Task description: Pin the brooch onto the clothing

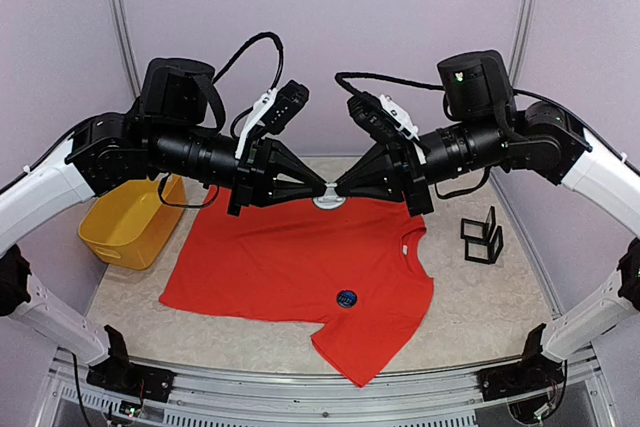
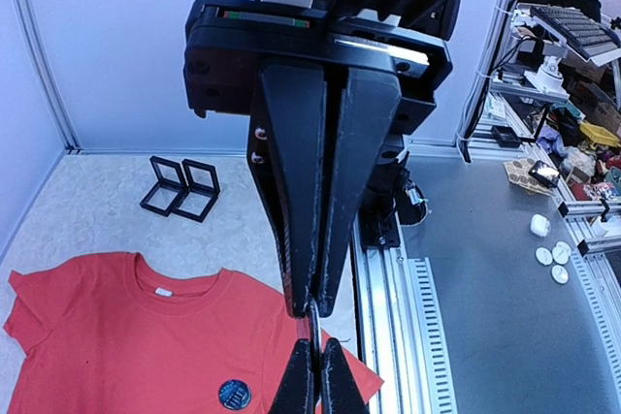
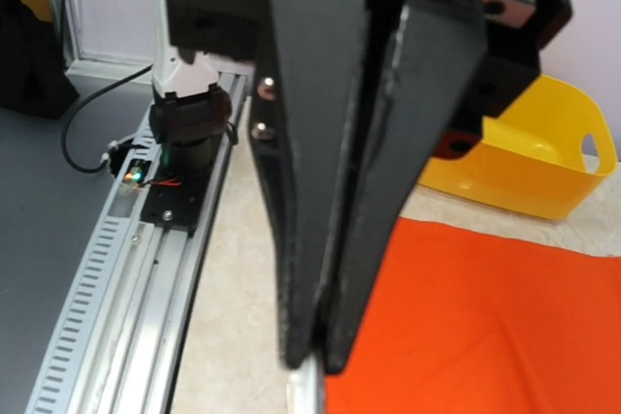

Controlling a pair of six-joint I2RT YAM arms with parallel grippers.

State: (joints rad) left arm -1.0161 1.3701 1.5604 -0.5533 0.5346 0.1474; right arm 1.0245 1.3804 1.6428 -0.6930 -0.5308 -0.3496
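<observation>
Left gripper (image 1: 324, 190) and right gripper (image 1: 338, 190): the jaws of both are pressed fully together, tips met nose to nose above the far edge of the T-shirt (image 1: 290, 267). A small pale piece (image 1: 330, 201) is pinched between the meeting tips.

The T-shirt is spread flat on the worktop (image 1: 470, 307), between the yellow bin (image 1: 130, 222) and the black frames (image 1: 482, 234). A blue disc (image 1: 347, 298), judged to be the brooch, rests on the chest below the collar.

Risks:
- If the pale piece is gripped only by its edge, it could be dropped.
- The soft cloth could be dragged and bunched by a low tip, shifting the disc if it is loose.

Materials: matte red knit, lightly creased; glossy rigid plastic bin; slender tapered black jaws; speckled beige worktop.
</observation>
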